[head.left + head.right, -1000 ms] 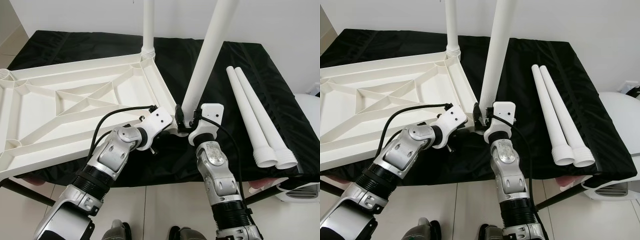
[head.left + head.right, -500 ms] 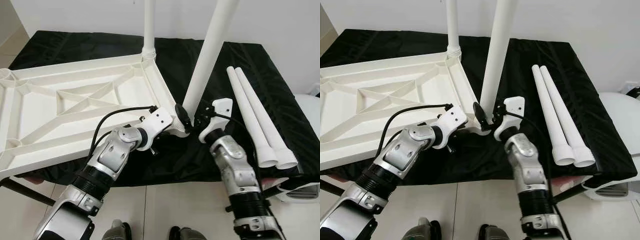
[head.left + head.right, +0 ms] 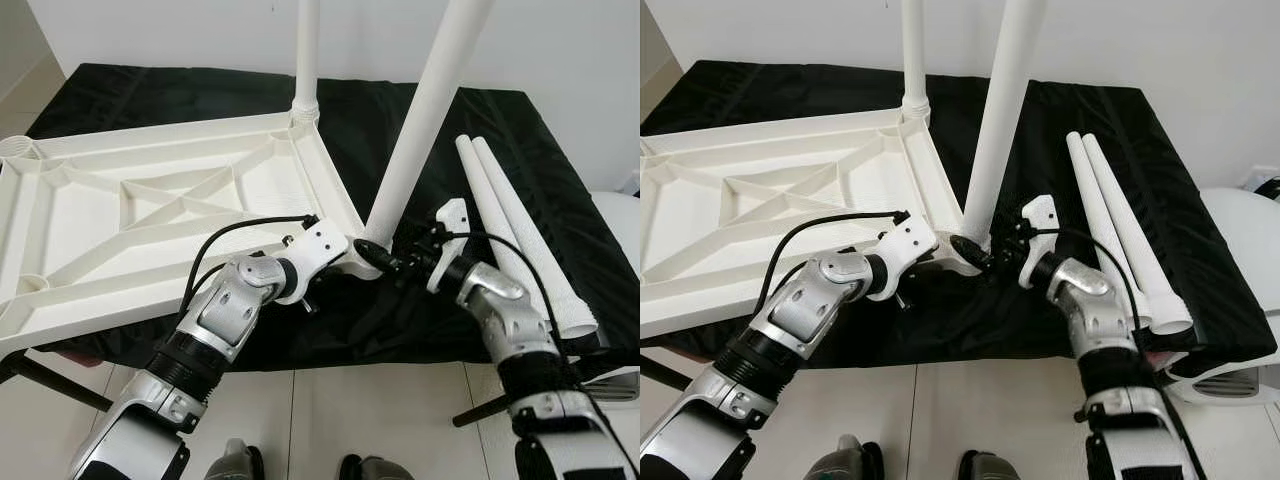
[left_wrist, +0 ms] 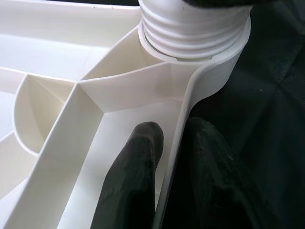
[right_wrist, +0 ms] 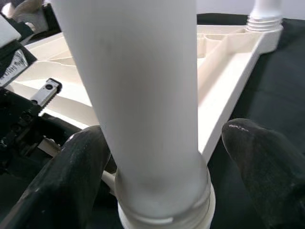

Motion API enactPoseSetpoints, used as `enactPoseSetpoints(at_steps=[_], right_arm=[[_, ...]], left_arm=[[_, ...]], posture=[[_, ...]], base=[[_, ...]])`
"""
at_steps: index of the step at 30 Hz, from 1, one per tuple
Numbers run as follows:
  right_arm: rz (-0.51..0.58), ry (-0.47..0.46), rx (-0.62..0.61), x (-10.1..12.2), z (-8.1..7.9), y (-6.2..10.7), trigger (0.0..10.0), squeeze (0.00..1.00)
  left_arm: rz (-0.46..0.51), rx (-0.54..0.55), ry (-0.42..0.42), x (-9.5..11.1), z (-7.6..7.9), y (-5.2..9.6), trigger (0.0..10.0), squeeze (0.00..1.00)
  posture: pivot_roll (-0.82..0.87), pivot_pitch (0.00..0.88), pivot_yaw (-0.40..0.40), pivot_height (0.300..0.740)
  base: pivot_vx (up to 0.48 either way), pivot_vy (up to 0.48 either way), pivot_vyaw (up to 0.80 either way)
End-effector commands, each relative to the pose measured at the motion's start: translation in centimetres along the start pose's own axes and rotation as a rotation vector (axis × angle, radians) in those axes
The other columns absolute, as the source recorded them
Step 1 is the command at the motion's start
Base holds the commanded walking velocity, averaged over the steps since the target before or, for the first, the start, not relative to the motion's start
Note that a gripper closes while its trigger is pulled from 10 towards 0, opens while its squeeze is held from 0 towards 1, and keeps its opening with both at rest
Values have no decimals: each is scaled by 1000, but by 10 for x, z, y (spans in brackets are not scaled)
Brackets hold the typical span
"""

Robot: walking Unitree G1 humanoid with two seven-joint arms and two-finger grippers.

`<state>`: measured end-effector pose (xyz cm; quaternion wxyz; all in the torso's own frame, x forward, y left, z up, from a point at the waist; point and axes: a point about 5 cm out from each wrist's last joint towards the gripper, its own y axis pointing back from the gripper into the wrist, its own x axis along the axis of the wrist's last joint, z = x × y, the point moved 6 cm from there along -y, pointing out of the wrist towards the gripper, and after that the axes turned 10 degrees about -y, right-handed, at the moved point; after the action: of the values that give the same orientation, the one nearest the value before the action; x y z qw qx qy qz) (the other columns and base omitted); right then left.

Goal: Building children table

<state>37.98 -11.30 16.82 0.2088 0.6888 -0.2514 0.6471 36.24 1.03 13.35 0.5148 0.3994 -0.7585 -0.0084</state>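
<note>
Left wrist view: left gripper (image 4: pixel 167 181) fingers (image 4: pixel 131 181) pinch the upturned white plastic tabletop's rim (image 4: pixel 190 102); right gripper (image 5: pixel 167 157) fingers (image 5: pixel 71 176) straddle, unclenched, the tilted white tubular leg (image 3: pixel 425 110).

The left gripper (image 4: pixel 169 167) pinched the thin white rim of the tabletop (image 4: pixel 71 86), one black finger (image 4: pixel 133 181) inside the ribbed underside and the other outside over the black cloth (image 4: pixel 271 119). Just beyond, a threaded leg (image 4: pixel 195 26) sat in the round corner socket (image 4: pixel 224 67).
</note>
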Motion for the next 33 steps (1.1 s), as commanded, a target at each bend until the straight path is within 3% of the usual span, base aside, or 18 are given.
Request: enactPoseSetpoints(at_steps=[1,15,16,17,30,31,32,33], right_arm=[[-24,14,40,-4,-2,-2,10000,0],[18,30,80,12,5,-11,10000,0],[19,31,79,13,7,-11,1922,0],[20,25,77,14,9,-10,0,0],[18,14,64,4,10,-2,118,0],[19,15,55,3,11,-1,2588,0],[22,16,43,2,11,-1,10000,0],[24,17,36,1,12,0,10000,0]], left_arm=[[3,-28,-17,1,6,-2,10000,0],[2,-26,-17,1,5,-1,10000,0],[2,-27,-18,1,5,-1,10000,0],[2,-28,-19,1,5,-1,10000,0],[-3,-39,-20,-1,7,0,10000,0],[-3,-40,-20,-1,8,0,10000,0],[-3,-40,-20,-1,8,0,10000,0],[-3,-40,-19,-1,8,0,10000,0]], posture=[[-70,74,-5,740],[-64,79,-2,740],[-65,82,2,740],[-66,84,4,740],[-70,93,9,740],[-70,93,9,740],[-70,94,8,740],[-70,94,8,740]], base=[[0,0,0],[0,0,0],[0,0,0],[0,0,0],[0,0,0],[0,0,0],[0,0,0],[0,0,0]])
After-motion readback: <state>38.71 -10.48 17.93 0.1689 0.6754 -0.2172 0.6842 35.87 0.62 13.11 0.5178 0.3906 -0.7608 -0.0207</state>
